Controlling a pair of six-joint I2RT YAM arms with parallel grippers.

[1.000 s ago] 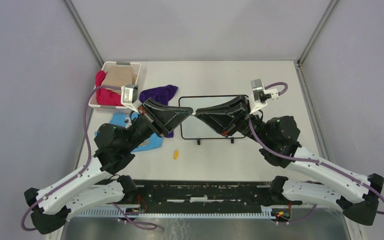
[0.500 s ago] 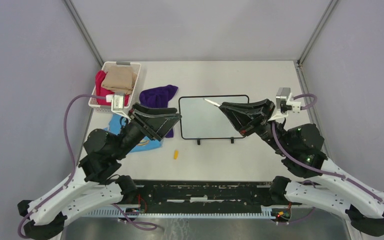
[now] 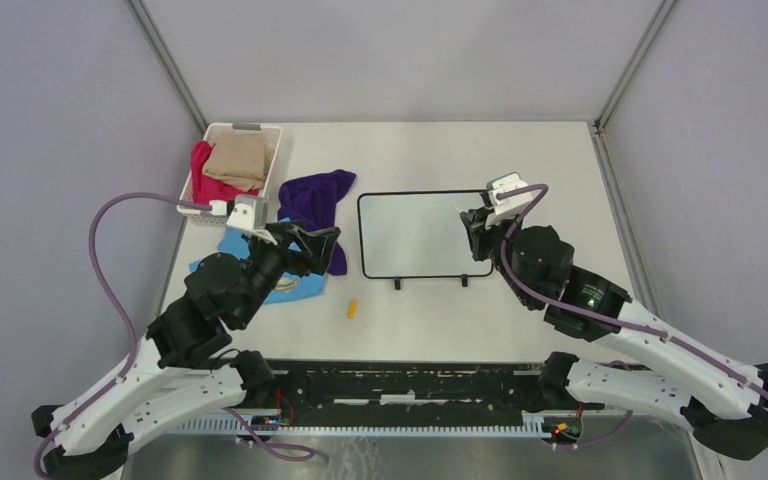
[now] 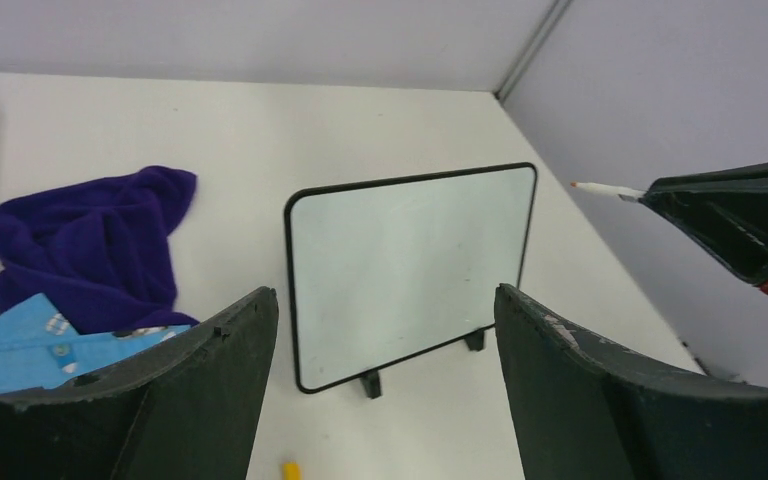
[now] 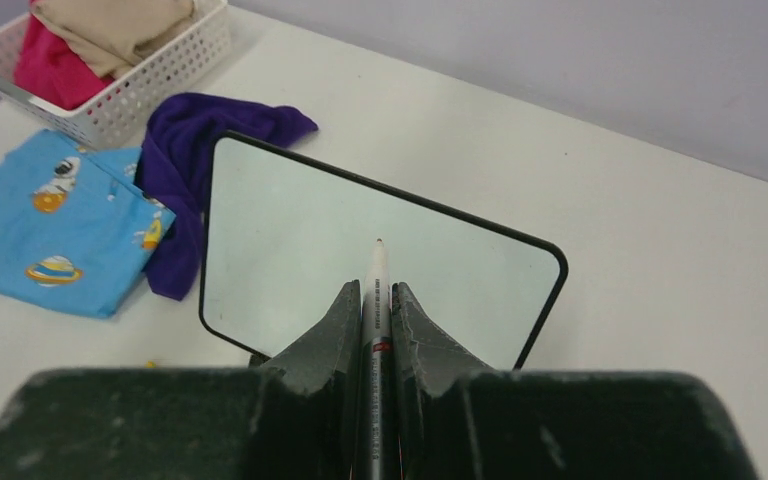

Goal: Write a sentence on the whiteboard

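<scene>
Since the left end effector (image 4: 380, 297) and right end effector (image 5: 375, 290) met tip to tip above the whiteboard (image 3: 410, 235) 1 second ago, they have parted. Left end effector now stands wide and empty, drawn back beside the purple cloth (image 3: 315, 190). Right end effector is clamped narrow on a white marker (image 5: 376, 275), tip aimed at the board. Whiteboard rests propped on its 2 feet mid-worktop (image 3: 440, 150), face blank; no sentence begun. Small yellow item (image 3: 352, 308) near the feet is possibly the cap. Judgement: handover complete, writing may start.
</scene>
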